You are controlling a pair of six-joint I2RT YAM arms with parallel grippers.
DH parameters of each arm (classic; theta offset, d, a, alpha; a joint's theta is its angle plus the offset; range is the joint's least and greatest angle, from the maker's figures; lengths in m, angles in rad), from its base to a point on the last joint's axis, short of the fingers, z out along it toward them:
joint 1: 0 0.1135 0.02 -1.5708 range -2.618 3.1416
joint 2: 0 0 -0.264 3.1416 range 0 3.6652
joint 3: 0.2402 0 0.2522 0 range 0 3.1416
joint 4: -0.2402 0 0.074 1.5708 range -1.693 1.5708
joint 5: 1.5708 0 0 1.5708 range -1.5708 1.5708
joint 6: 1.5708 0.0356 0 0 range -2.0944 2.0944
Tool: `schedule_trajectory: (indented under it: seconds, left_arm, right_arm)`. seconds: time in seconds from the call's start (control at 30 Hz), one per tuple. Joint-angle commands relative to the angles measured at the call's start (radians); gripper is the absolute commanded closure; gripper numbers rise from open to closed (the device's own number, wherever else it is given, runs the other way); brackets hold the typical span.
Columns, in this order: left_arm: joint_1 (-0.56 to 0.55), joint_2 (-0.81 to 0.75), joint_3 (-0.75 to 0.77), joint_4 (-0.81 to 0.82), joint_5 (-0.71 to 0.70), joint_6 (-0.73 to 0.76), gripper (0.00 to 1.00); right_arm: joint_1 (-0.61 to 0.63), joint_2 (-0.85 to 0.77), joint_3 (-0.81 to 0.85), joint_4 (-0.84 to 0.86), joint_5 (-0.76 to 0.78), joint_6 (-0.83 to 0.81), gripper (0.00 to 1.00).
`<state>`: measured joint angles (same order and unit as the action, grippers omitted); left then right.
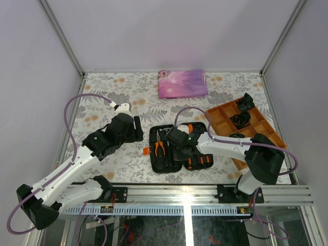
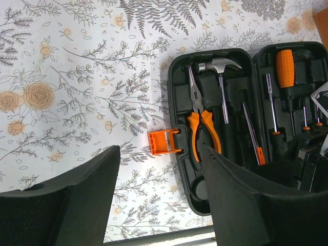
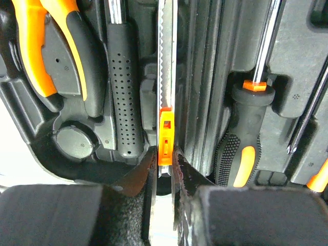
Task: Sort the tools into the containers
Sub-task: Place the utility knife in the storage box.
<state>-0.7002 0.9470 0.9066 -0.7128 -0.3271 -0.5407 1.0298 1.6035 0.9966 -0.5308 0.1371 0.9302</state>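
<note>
Counted one tool case (image 1: 169, 165), open flat near the middle of the table (image 1: 102, 97), two halves side by side. Found in the half toward the left arm: one pair of orange-handled pliers (image 2: 200, 123), one hammer (image 2: 218, 66) just beside it, one slim serrated blade tool (image 3: 167, 61) next to the hinge line. Found in the other half: one fat orange-handled screwdriver (image 2: 285, 69) plus at least three slim drivers (image 2: 271, 107); couldn't count further, rest hidden behind the arm. Spotted one orange latch attached to the case's outer edge, pliers side. Also logged one orange compartment tray (image 1: 220, 115) well off toward the right arm, with black coiled bundles (image 1: 241, 121) in it, count unclear, and one folded pink-purple cloth (image 1: 182, 83) at the far edge. Saw left gripper (image 2: 159, 174) with fingers spread, holding nothing, above bare table beside the latch. Saw right gripper (image 3: 164, 159) pinched onto the orange end of the serrated blade tool, down inside the case.
</note>
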Motion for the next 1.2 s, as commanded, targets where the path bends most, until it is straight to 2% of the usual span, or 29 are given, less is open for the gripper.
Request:
schedule_trajectory:
  seconds: [0.0, 0.27, 0.47, 0.8, 1.0, 1.17]
  left_arm:
    - [-0.002, 0.006, -0.003, 0.013, -0.043, 0.024, 0.36]
    - [-0.003, 0.012, -0.001, 0.011, -0.049, 0.025, 0.36]
    - [-0.002, 0.015, -0.002, 0.012, -0.044, 0.026, 0.36]
    - [-0.002, 0.019, -0.003, 0.013, -0.043, 0.024, 0.36]
    - [-0.003, 0.027, -0.003, 0.012, -0.039, 0.025, 0.36]
    - [-0.001, 0.035, -0.003, 0.012, -0.041, 0.026, 0.35]
  right_arm:
    - [-0.019, 0.013, 0.018, -0.003, -0.001, -0.027, 1.00]
    - [-0.027, 0.046, 0.036, -0.014, -0.007, -0.024, 0.98]
    - [-0.026, 0.050, 0.047, -0.025, -0.024, -0.023, 0.77]
    - [-0.026, -0.026, 0.085, -0.128, 0.051, -0.030, 0.60]
    - [-0.026, -0.023, 0.165, -0.195, 0.117, -0.079, 0.59]
    - [-0.034, 0.030, 0.226, -0.176, 0.141, -0.157, 0.65]
